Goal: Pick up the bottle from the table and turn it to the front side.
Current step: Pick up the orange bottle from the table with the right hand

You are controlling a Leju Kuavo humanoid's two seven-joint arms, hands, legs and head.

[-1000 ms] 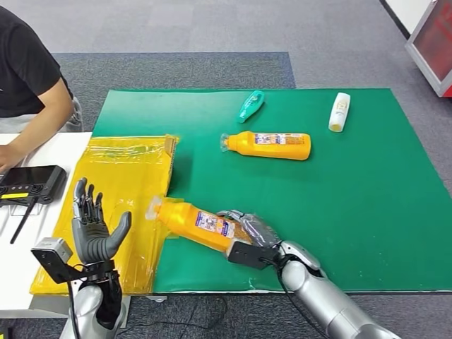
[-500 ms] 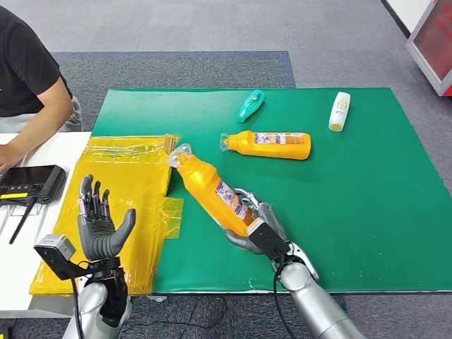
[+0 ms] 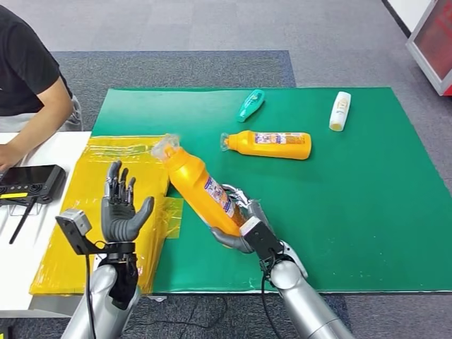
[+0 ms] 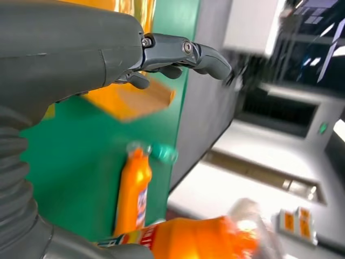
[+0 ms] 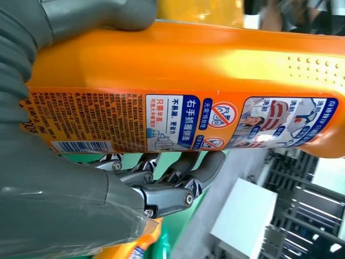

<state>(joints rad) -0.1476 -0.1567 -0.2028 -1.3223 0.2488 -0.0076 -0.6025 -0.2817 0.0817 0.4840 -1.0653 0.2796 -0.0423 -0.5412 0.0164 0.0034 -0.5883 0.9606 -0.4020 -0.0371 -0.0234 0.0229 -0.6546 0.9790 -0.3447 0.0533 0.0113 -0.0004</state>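
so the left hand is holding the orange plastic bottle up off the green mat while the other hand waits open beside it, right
Not quite: the right hand holds the orange plastic bottle tilted above the green mat, as the head view shows. The left hand is the one that is open, palm up, over the yellow plastic bag. The rest is right.

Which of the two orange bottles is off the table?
The orange bottle gripped by the right robot hand, tilted up; the other orange bottle lies flat farther back.

Two orange bottles point(image 3: 198, 186) point(image 3: 269, 145), one teal bottle point(image 3: 251, 105), one white bottle point(image 3: 340, 111)
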